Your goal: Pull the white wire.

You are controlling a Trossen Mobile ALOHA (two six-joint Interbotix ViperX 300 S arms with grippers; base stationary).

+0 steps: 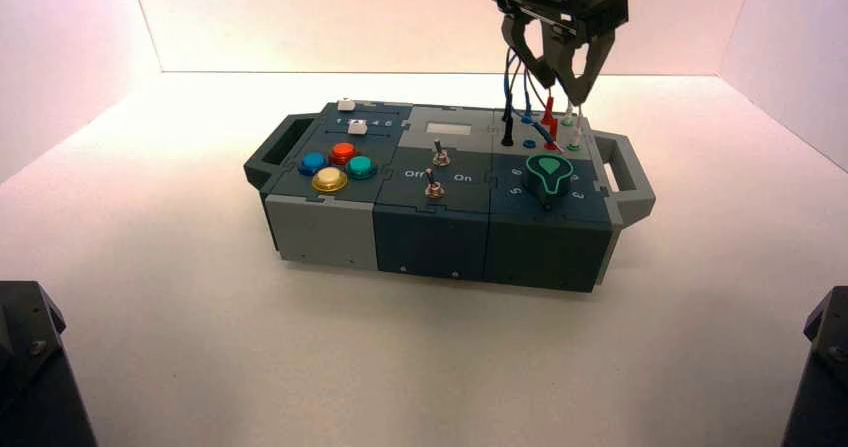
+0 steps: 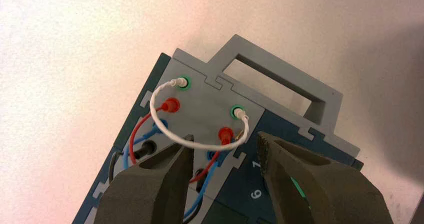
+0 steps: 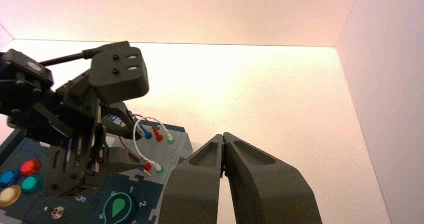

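Note:
The white wire (image 2: 211,146) is a thin pale loop with both plugs seated in green-ringed sockets (image 2: 184,82) on the grey panel at the box's back right corner. My left gripper (image 2: 225,139) hangs just above that panel, open, its fingers on either side of the loop's bend and touching nothing. In the high view the left gripper (image 1: 563,89) points down over the white wire's plugs (image 1: 574,143). The right gripper (image 3: 223,136) is shut and empty, held off to the right of the box, where it also sees the white wire (image 3: 135,136).
Red-plugged (image 2: 171,103) and blue wires (image 2: 134,156) crowd the same panel beside the loop. A green knob (image 1: 548,172) sits just in front, two toggle switches (image 1: 438,153) in the middle, coloured buttons (image 1: 336,165) on the left. The box's grey handle (image 2: 280,78) juts out past the sockets.

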